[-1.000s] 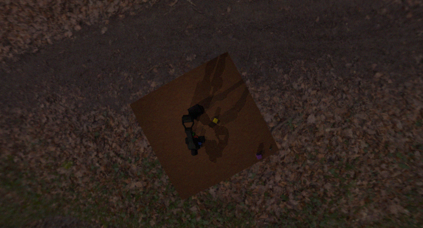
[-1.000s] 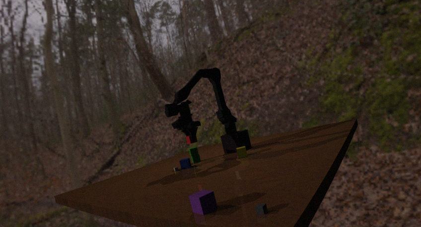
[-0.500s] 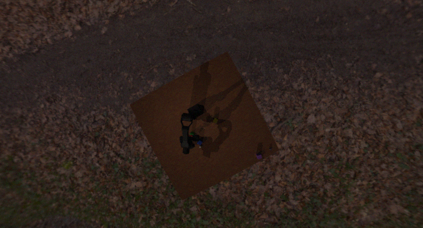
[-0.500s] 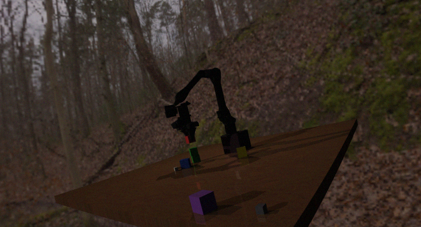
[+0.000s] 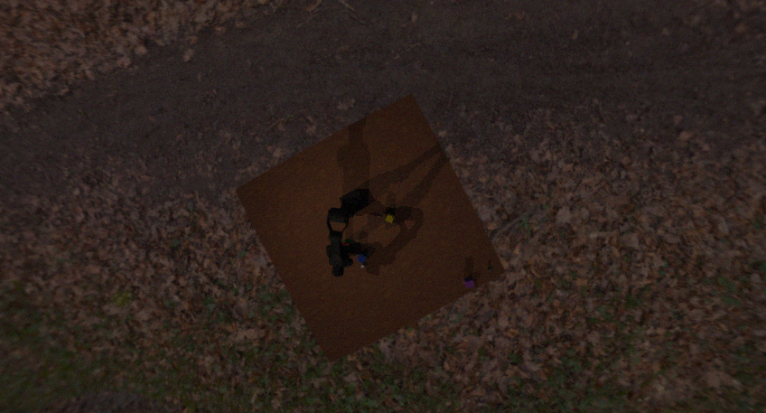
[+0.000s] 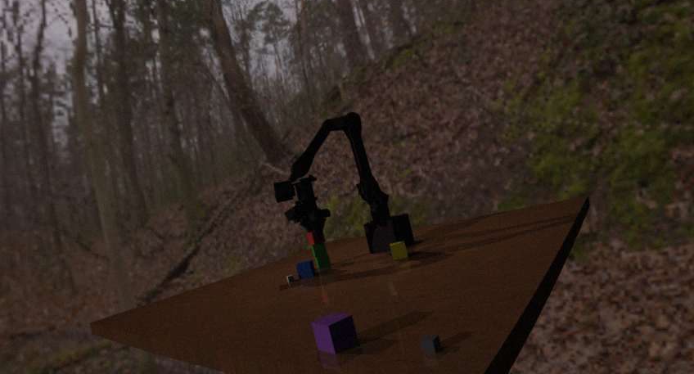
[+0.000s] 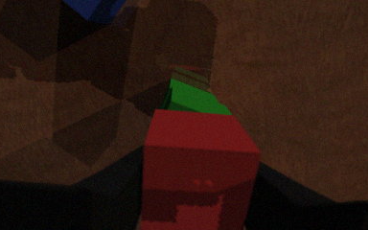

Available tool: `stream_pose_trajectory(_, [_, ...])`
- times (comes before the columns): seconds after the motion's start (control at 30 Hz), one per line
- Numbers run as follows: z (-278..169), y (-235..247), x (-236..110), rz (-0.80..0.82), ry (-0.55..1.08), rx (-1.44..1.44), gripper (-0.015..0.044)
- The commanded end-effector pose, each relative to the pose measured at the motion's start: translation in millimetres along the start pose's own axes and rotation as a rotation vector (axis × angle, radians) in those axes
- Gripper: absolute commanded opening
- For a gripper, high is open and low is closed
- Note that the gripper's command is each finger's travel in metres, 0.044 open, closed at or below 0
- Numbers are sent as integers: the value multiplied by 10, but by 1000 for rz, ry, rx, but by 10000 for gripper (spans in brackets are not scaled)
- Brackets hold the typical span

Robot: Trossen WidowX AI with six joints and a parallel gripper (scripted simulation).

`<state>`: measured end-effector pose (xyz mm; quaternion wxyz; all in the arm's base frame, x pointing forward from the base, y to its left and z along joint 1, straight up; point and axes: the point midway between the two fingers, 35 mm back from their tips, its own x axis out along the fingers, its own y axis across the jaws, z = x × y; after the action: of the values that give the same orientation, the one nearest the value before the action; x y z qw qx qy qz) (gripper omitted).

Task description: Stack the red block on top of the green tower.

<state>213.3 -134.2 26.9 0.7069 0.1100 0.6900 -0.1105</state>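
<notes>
arm (image 6: 340,127) arched high, wrist pointing straight down | tool (image 6: 314,235) clamped on red block (image 7: 197,163) | green tower (image 6: 320,256) directly beneath | blue block (image 6: 305,269) beside

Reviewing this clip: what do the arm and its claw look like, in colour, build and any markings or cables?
The arm is matte black all over: slim links with bulkier joints, rising from a dark boxy base. A boxy black module sticks out at the wrist. The claw is black too, with two broad dark fingers seen from the wrist view. No markings or loose cables can be made out in this dim light.
</notes>
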Motion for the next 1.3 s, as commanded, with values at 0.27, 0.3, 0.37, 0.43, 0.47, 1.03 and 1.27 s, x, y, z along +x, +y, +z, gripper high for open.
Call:
stream_pose_trajectory(0.27, [2, -5, 30, -2, 2, -4, 0])
stream_pose_trajectory(0.3, [2, -5, 30, -2, 2, -4, 0])
stream_pose_trajectory(0.37, [2, -5, 30, -2, 2, -4, 0])
stream_pose_trajectory(0.43, [2, -5, 31, -2, 2, -4, 0])
stream_pose_trajectory(0.47, [2, -5, 32, -2, 2, -4, 0])
stream_pose_trajectory(1.03, [3, -6, 14, -2, 2, -4, 0])
stream_pose_trajectory(1.27, [0, -1, 29, 1, 3, 0, 157])
